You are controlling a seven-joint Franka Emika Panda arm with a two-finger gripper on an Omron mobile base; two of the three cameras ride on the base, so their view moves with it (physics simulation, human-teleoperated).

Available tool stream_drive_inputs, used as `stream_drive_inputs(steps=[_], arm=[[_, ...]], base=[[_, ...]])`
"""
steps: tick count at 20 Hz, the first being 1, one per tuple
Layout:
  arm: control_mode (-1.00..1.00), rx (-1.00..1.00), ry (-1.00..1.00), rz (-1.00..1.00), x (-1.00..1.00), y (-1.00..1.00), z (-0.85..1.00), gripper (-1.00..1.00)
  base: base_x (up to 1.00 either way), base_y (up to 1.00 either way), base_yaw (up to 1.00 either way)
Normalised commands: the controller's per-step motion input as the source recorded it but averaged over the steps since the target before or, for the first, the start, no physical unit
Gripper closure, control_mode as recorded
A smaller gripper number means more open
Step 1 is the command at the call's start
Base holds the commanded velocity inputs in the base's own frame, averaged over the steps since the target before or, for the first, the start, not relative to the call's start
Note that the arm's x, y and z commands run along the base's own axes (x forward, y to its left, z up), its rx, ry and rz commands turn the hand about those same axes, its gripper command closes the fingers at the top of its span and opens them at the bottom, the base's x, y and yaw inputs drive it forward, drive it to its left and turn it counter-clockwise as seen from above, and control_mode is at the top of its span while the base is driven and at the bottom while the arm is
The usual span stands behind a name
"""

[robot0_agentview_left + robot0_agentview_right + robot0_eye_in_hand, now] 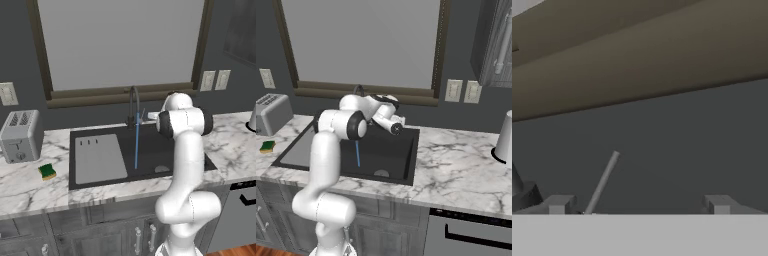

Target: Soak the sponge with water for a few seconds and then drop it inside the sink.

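Gripper: the two finger tips stand wide apart at the bottom of the hand view, nothing between them. It faces the dark wall below the brown window sill. A thin grey lever slants up between the tips, and the faucet base sits at the lower left of that view.

Arm: in the right base view the hand reaches to the back of the sink, close to the wall, near the faucet. The white upper arm crosses in front of the right part of the basin in the left base view.

Water: a thin blue stream falls straight from the faucet spout to the basin floor. The round drain lies to the right of it, the ribbed grey drainboard to its left.

Sponge: lies flat on the marble counter left of the sink, green side up, well apart from the gripper and from the stream. Just in front of the toaster, not touching it.

Far right of the counter: a white vessel on a dark base.
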Motion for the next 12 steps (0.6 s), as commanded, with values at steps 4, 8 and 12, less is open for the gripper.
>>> stream_drive_inputs(steps=[4,8,12], arm=[[-1.00,0.00,0.09,-0.02,-0.50,-0.10,0.26,-1.00],[-1.00,0.00,0.12,-0.01,-0.52,-0.02,0.31,-1.00],[-1.00,0.00,0.13,0.00,-0.60,0.00,0.28,-1.00]], base=[[0.00,0.00,0.00],[0.00,0.00,0.00],[0.00,0.00,0.00]])
